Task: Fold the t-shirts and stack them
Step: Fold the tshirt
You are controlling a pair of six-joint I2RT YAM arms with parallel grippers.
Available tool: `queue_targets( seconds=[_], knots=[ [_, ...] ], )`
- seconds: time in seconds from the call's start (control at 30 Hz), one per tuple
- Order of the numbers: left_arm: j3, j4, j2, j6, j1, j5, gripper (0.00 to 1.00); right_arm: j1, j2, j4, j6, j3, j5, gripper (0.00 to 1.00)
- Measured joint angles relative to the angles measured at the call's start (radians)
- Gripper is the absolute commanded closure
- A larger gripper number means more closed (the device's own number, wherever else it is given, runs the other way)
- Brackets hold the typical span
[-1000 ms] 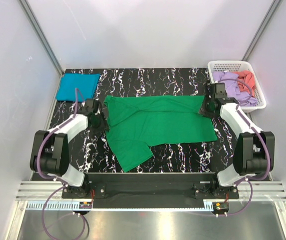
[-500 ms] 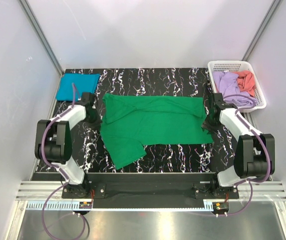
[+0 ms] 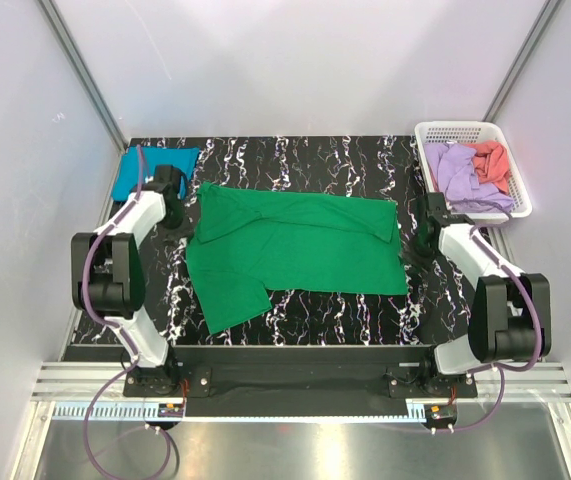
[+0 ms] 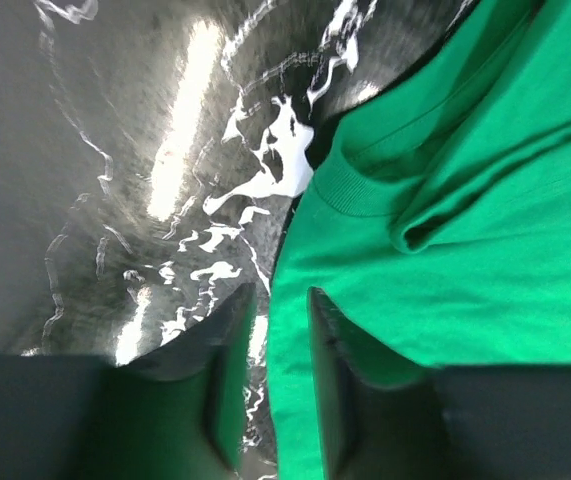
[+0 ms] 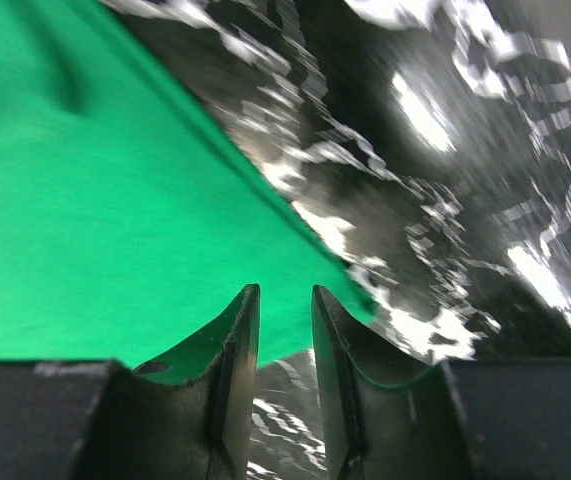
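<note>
1. A bright green t-shirt (image 3: 295, 245) lies spread across the middle of the black, white-veined tabletop (image 3: 345, 160). Its neck is turned to the left side, and one sleeve juts toward the near edge at the left.
2. A long crease runs across the far half of the green t-shirt. The rest of the cloth lies mostly flat.
3. The left tool (image 4: 270, 295) hangs low at the shirt's left end, just beside the ribbed collar (image 4: 350, 190). Its two fingers stand a narrow gap apart. The wrist view shows the shirt's edge and a strip of bare tabletop through that gap, with no cloth visibly pinched.
4. The right tool (image 5: 285, 290) sits at the shirt's right edge, over its near-right corner (image 5: 360, 300). Its fingers are likewise slightly parted. Green cloth shows at the far end of the gap and tabletop at the near end, and nothing appears to be clamped.
5. A teal-blue t-shirt (image 3: 130, 175), folded to a rectangle, rests at the far left corner of the tabletop, partly behind the left arm and close to the green one.
6. A white lattice basket (image 3: 465, 128) stands at the far right corner. It holds a crumpled lilac t-shirt (image 3: 455, 170) with a coral t-shirt (image 3: 490, 158) bunched beside it.
</note>
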Motion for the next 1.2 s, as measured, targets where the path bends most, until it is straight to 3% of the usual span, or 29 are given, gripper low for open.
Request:
queue_targets(
  seconds=[0.23, 0.67, 1.2],
  knots=[
    [0.12, -0.005, -0.04, -0.022, 0.0, 0.032, 0.58, 0.0, 0.037, 0.079, -0.002, 0.144, -0.022, 0.6],
    [-0.184, 0.159, -0.115, -0.093, -0.053, 0.314, 0.63, 0.0, 0.32, 0.205, 0.014, 0.297, -0.048, 0.62],
    [-0.272, 0.208, -0.103, -0.1, -0.053, 0.312, 0.63, 0.0, 0.385, 0.235, 0.048, 0.311, -0.043, 0.66]
  ],
)
